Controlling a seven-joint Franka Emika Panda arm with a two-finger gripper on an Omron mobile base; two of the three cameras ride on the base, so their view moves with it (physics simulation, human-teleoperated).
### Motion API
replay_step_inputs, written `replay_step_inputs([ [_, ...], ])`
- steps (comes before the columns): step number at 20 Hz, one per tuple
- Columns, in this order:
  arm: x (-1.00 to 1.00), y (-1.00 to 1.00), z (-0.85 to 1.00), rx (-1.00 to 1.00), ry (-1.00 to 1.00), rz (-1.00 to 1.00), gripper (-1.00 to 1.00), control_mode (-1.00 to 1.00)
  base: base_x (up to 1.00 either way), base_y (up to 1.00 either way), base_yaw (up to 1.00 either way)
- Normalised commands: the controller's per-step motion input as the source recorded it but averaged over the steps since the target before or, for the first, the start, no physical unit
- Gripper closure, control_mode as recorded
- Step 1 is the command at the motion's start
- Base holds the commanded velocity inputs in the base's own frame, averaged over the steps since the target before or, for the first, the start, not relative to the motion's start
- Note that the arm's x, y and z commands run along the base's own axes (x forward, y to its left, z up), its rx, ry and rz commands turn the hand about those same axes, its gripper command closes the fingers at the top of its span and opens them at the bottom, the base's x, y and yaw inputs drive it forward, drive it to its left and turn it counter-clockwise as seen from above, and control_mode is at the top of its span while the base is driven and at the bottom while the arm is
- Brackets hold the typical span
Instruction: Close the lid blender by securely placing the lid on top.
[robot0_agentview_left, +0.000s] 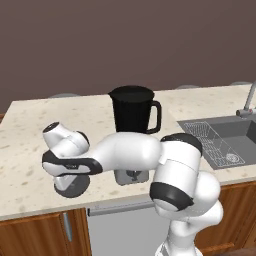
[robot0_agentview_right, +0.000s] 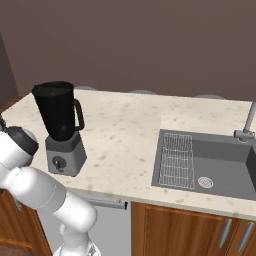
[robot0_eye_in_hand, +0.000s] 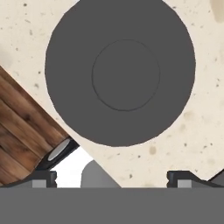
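Counter (robot0_eye_in_hand: 192, 131) (speckled): lid (robot0_eye_in_hand: 120, 72) flat beneath claw (robot0_eye_in_hand: 112, 177), fingers spread wide, holding nothing.

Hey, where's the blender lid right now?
The lid lies flat on the counter near its front edge, left of the blender in the left base view, directly under the gripper.

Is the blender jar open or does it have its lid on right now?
Open: the blender mouth is uncovered, and the lid lies flat on the counter.
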Motion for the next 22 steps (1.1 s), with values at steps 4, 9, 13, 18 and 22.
replay_step_inputs([
  [4, 0.07, 0.03, 0.0, 0.04, 0.0, 0.0, -1.0, -1.0, 0.0, 0.0, 0.0],
  [9, 0.11, 0.02, -0.03, 0.03, 0.0, 0.0, -1.0, -1.0, 0.0, 0.0, 0.0],
  [13, 0.06, 0.03, -0.15, 0.01, -0.01, 0.0, -1.0, -1.0, 0.0, 0.0, 0.0],
  [18, 0.07, 0.08, -0.2, 0.02, -0.04, 0.0, -1.0, -1.0, 0.0, 0.0, 0.0],
  [22, 0.01, 0.03, -0.31, 0.02, -0.05, 0.0, -1.0, -1.0, 0.0, 0.0, 0.0],
])
